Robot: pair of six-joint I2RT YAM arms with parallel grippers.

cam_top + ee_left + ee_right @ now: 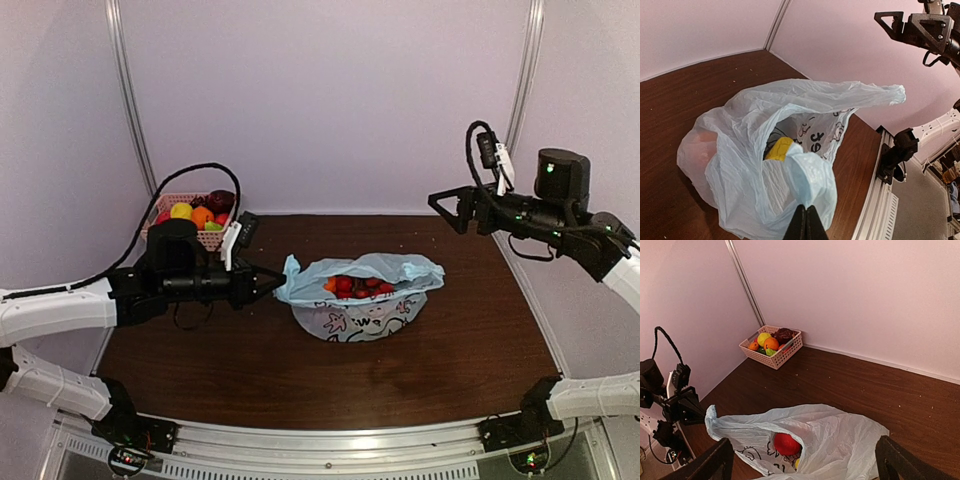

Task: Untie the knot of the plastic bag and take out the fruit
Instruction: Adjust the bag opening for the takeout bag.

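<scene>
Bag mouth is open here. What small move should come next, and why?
Probably lower the open right end effector toward the red fruit in the plastic bag: its mouth gapes, the left end effector is shut on its edge.

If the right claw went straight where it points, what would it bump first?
Most likely the wall beyond the table, passing above the plastic bag seen between the right gripper's open fingers in its own camera; how far is hard to judge.

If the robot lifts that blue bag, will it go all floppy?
Probably floppy: the plastic bag is thin and crumpled, folding where the left hand pinches it. The fruit inside would likely pull it into a sagging pouch and might roll about.
</scene>
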